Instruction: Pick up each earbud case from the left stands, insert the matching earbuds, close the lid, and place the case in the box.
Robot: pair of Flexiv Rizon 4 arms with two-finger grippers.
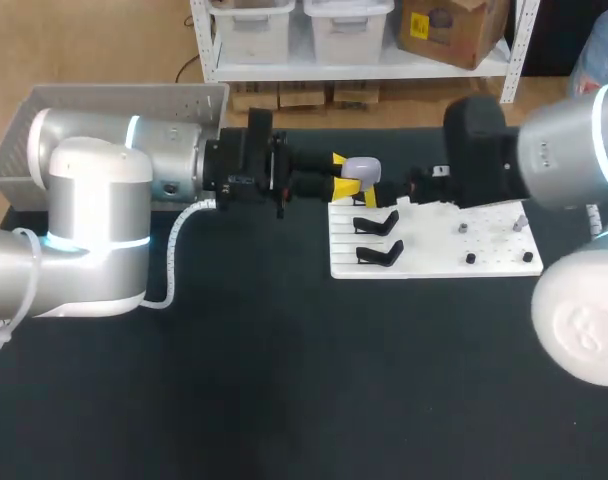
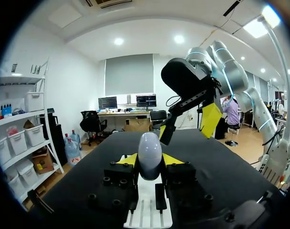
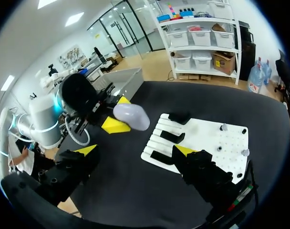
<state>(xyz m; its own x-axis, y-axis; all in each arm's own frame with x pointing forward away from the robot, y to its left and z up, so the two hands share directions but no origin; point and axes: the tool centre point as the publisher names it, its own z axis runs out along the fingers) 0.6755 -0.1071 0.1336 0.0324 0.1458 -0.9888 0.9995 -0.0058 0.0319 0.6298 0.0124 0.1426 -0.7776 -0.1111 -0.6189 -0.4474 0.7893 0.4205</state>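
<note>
Surface: black, and it carries everything here. Its left part is cut off behind the left arm, its right corner behind the right arm.
Left arm: comes in from the left and lies level across the far part of the surface. It covers the near wall of the box.
Right arm: comes in from the right. Its dark wrist block hides the far right part of the board in the head view.
Box: grey, with perforated walls, at the far left corner of the surface. What is inside cannot be seen.
Board: white and flat, right of centre, with grooves at its left end.
Stands: black, on the grooved end. The right wrist view shows three in a row, and none of them bears a case.
Right gripper: its fingers are spread wide with nothing between them. It is over the board's far edge and faces the left gripper.
Left gripper: clamped on the case, with a yellow tip on each side.
Case: pale grey and egg-shaped, held off the surface near the board's stand end. Its lid seam cannot be made out.
Pegs: small dark and grey bits on the board's right half, too small to identify.
</note>
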